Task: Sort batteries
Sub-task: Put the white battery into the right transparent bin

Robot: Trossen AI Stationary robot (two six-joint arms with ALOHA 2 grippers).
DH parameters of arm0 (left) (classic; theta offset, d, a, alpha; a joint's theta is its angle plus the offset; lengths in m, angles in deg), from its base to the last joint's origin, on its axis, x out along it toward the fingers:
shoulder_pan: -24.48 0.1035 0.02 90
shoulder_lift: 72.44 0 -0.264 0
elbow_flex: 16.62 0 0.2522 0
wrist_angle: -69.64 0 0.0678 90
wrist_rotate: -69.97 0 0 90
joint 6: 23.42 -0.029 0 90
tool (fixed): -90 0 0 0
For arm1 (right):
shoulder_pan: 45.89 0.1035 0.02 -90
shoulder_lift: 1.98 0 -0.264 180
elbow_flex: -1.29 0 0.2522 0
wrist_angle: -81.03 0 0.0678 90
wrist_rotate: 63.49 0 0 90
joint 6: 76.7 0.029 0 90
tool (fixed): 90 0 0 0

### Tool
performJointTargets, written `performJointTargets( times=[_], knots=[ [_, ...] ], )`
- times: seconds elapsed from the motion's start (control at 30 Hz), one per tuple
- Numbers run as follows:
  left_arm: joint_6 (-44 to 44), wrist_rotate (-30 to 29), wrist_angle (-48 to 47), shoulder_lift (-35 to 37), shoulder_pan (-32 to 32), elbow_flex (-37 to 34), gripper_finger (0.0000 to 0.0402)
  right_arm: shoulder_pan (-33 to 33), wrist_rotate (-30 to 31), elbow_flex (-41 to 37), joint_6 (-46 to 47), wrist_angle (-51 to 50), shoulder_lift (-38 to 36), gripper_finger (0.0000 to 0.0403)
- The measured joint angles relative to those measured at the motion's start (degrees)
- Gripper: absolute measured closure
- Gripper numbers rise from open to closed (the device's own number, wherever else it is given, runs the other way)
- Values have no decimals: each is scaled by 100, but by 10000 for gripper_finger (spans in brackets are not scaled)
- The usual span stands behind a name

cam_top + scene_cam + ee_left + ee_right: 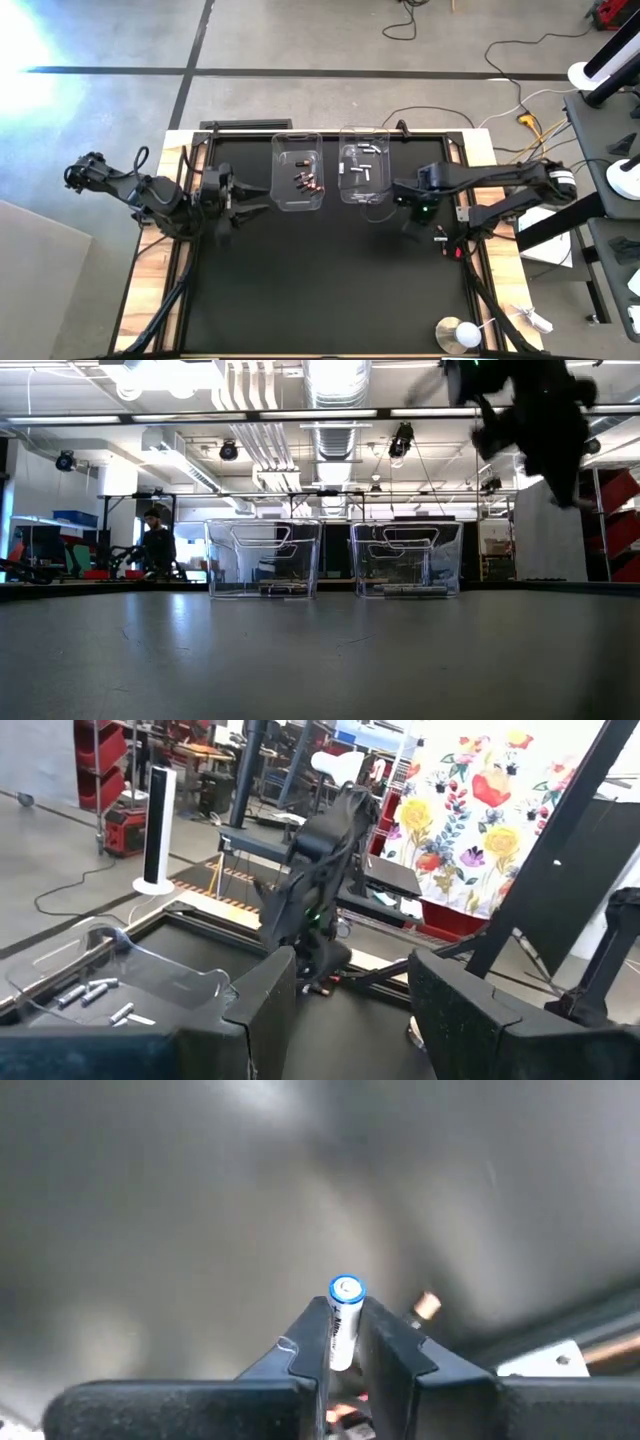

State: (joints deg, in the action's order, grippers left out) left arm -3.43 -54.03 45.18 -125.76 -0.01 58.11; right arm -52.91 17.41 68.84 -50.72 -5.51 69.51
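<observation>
- Left arm sits at the surface's [330,290] left edge, its pincer [243,203] hovering just left of the tubs; from its wrist view the two blocky dark fingers [268,1005] stand apart with nothing between them.
- Surface itself: flat, matte black, framed by pale wood.
- Left tub [298,170], clear thin plastic, rectangular with rounded corners, holds a small cluster of dark batteries [308,182] with reddish marks, lying on its floor.
- Right tub [364,164], same clear plastic, just beside the first, holds the silver batteries [361,160], small smooth cylinders scattered flat.
- In the low view both tubs stand upright side by side, walls see-through.
- Right arm reaches in from the right edge, its pincer [400,192] near the right tub's near corner, raised above the surface.
- Right wrist view: pincer [343,1342] clamped on one white battery [343,1320], a slim cylinder with a blue-ringed end poking out past the fingertips.
- A small copper-toned piece [427,1306] shows beyond that battery; too blurred to tell what it is.
- A person [156,544] stands far off in the room behind.
</observation>
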Motion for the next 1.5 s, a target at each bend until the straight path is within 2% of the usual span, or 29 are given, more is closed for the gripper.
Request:
performJointTargets(
  times=[0.2, 0.3, 0.4, 0.6, 0.7, 0.87, 1.1, 1.5],
  knots=[
    [86, -6, -2, -2, 2, 0, 229, 108, 71, 1759, -488, -126, 461, 365],
    [130, -6, -3, -2, 2, 0, 229, 3, 488, 2640, -1090, -126, 884, 365],
    [140, -6, -4, -2, 2, 0, 229, -214, 876, 3374, -1879, -117, 1405, 365],
    [269, -5, -1, -148, -7, 0, 229, -874, 889, 4382, -2990, -59, 2604, 365],
    [481, -1, -3, -266, -27, 0, 229, -1195, 771, 4605, -3504, -89, 3058, 365],
    [860, 13, -17, -420, -110, 0, 229, -1771, 188, 4631, -3880, 27, 3572, 365],
    [1119, 164, -47, -281, -110, 17, 229, -2297, 168, 4633, -3750, 587, 4238, 365],
    [1116, 156, -138, -208, -110, 122, 229, -2628, 114, 4633, -4037, 606, 4952, 365]
  ],
)
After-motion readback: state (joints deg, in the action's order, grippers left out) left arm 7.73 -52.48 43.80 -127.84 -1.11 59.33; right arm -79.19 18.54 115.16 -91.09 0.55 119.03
